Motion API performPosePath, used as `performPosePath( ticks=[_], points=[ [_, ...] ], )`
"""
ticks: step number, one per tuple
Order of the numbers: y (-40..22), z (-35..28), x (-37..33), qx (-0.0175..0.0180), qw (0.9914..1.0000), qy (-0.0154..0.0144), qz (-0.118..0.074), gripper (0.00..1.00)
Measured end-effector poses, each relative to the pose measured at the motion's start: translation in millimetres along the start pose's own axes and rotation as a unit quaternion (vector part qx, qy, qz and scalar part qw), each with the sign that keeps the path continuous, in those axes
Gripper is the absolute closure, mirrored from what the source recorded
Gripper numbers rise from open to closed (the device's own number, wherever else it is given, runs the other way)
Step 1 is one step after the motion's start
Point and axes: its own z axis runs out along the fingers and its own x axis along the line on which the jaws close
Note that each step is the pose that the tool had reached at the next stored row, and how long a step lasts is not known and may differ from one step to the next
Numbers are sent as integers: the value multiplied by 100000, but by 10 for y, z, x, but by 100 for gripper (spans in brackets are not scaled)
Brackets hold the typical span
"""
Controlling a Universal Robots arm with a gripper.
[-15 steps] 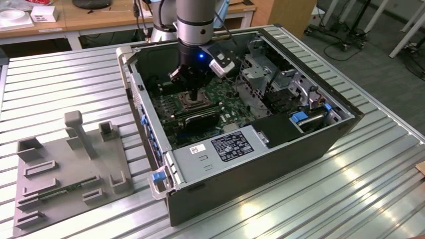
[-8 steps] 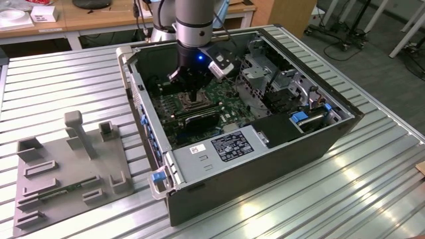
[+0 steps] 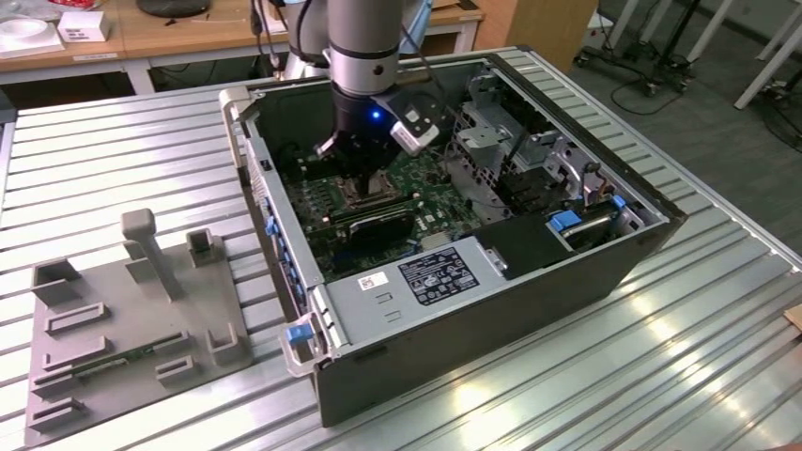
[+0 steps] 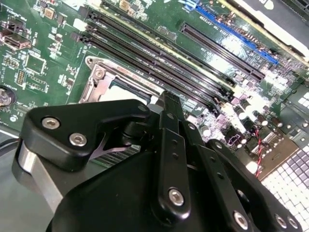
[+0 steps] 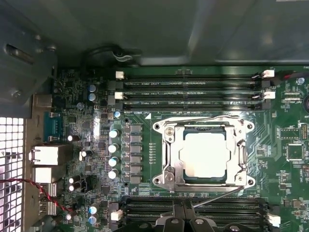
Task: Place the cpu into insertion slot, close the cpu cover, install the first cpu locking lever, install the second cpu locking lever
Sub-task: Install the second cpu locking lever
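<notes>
In the first wrist view the cpu [image 5: 204,154] lies in the insertion slot [image 5: 204,182], the cpu cover [image 5: 170,152] closed around it. The exterior view shows the end effector [image 3: 364,193] lowered inside the open computer case [image 3: 501,319] on the worktop [image 3: 652,376]; its fingers are not spread.

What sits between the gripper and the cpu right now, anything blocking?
Nothing visible. In the first wrist view the cpu lies in the insertion slot, its pale face showing through the window of the cpu cover, which is down around it. The gripper hovers beside the socket, by the memory slots.
</notes>
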Motion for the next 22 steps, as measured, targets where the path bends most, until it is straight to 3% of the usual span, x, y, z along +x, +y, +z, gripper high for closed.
performPosePath(
  ticks=[11,22],
  points=[
    [-22,113,62,2,100000,-15,104,89],
    [-22,150,121,2,100000,-14,115,89]
  ],
)
